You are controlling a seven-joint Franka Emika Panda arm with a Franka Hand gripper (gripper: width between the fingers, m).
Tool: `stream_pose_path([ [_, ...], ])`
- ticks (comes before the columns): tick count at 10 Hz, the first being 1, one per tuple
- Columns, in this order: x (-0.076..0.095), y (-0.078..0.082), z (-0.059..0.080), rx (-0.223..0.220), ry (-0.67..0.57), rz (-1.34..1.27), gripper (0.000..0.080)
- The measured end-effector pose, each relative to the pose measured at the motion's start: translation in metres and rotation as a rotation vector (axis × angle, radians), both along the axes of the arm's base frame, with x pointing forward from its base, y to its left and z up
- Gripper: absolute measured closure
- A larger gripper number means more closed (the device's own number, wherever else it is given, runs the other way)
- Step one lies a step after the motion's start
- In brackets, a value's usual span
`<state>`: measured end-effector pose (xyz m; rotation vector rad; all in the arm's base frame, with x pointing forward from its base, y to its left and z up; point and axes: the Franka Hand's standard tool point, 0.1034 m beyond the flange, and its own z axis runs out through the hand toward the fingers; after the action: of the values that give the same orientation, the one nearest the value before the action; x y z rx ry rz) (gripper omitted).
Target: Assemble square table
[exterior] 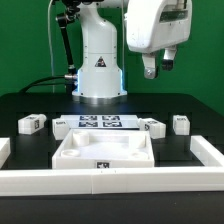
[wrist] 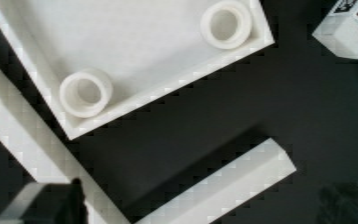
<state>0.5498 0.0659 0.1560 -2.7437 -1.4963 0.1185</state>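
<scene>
The square tabletop (exterior: 103, 150) is a white slab with a raised rim, lying against the front rail. The wrist view shows its surface (wrist: 131, 50) with two round corner recesses (wrist: 224, 25) (wrist: 87, 93). Small white tagged legs lie apart on the black table: two on the exterior view's left (exterior: 32, 124) (exterior: 62, 125) and two on its right (exterior: 152, 126) (exterior: 180, 123). One leg shows in the wrist view (wrist: 354, 35). My gripper (exterior: 158, 68) hangs high above the gap between the tabletop and the right rail, open, with nothing between its fingers.
The marker board (exterior: 100, 122) lies flat in front of the robot base (exterior: 100, 70). Long white rail walls fence the table along the front (exterior: 110, 181), left (exterior: 5, 150) and right (exterior: 205, 150). Two rails meet in a corner in the wrist view (wrist: 211, 185).
</scene>
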Motion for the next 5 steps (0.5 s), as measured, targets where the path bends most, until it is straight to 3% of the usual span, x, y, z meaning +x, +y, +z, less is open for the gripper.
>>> stream_pose_path([
  [5,-0.0002,-0.0005,-0.0009,0.000,0.001,-0.001,0.0150],
])
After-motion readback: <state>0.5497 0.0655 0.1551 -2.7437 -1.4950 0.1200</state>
